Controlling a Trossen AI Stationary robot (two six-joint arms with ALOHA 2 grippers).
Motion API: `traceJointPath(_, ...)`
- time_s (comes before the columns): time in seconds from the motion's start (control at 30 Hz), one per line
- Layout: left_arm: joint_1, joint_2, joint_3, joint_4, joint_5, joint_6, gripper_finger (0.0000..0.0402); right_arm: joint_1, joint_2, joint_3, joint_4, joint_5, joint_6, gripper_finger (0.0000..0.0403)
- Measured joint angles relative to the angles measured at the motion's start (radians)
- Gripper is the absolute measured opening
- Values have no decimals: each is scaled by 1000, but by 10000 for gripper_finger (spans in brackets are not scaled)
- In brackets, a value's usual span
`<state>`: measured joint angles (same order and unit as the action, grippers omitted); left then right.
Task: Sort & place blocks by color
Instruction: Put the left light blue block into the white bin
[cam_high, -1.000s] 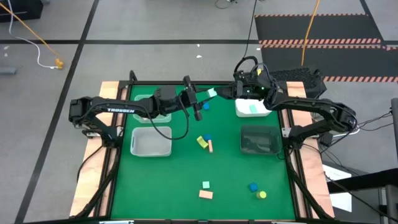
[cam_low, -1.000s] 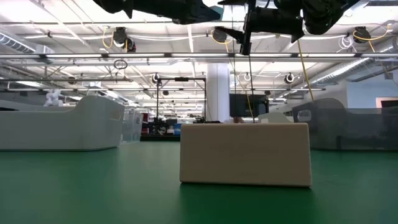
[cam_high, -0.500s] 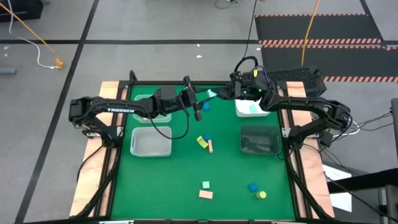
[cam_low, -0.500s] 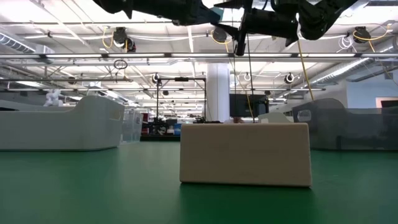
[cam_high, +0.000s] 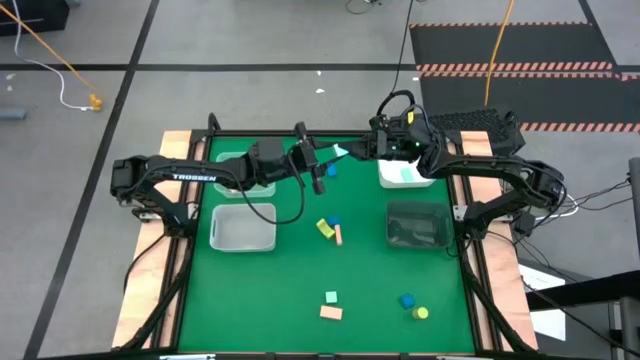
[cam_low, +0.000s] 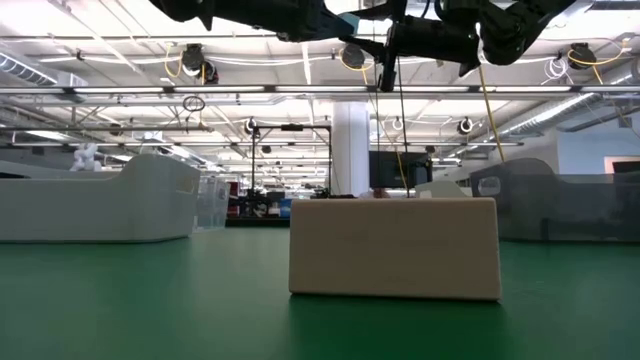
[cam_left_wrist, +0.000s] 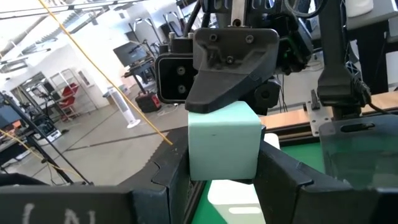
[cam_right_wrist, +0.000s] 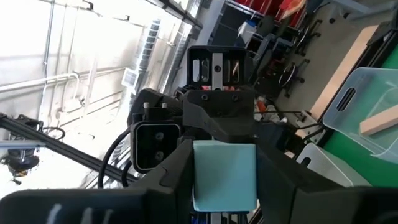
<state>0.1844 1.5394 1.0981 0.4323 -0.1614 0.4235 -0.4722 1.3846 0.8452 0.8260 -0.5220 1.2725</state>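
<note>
A mint green block (cam_high: 341, 151) hangs in the air over the table's far middle, between my two grippers. My left gripper (cam_high: 330, 154) reaches in from the table's left and is shut on it. My right gripper (cam_high: 352, 150) comes from the table's right, and its fingers close on the same block (cam_right_wrist: 224, 174). Other blocks lie on the green table: a blue one (cam_high: 331, 172), a yellow, blue and tan cluster (cam_high: 330, 229), a mint and a tan one (cam_high: 330, 306), and a blue (cam_high: 407, 300) and a yellow one (cam_high: 421, 313). The low view shows a tan block (cam_low: 393, 247) close up. My left gripper pinches the mint green block by two opposite side faces (cam_left_wrist: 194, 149) between its two fingers (cam_left_wrist: 283, 177). The fingers lie level, coming from the table's left. The block is lifted clear of the table. My right gripper has its two fingers (cam_right_wrist: 177, 168) against two opposite faces of the block (cam_right_wrist: 249, 177), level, from the table's right. It is turned a quarter turn against the left gripper, so one finger (cam_left_wrist: 227, 74) lies over the face that the left fingers leave free.
Two clear bins (cam_high: 235, 176) (cam_high: 243, 228) stand at the left. A white bin (cam_high: 405, 174) with mint pieces inside and a dark clear bin (cam_high: 418, 226) stand at the right. The near half of the green table (cam_high: 260, 300) holds only scattered blocks.
My right gripper has moved toward the table's left, up to the mint green block that my left gripper holds still in the air. Its fingers now stand against the block.
</note>
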Motion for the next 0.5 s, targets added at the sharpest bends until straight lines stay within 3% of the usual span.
traceJointPath(0.17, -2, 3, 0, 2, -30, -21, 159, -34, 0, 0, -7, -47, 25, 115)
traceJointPath(0.5, 5, 0, 0, 14, -111, -37, 232, -135, -1, 0, -20, -169, 97, 115)
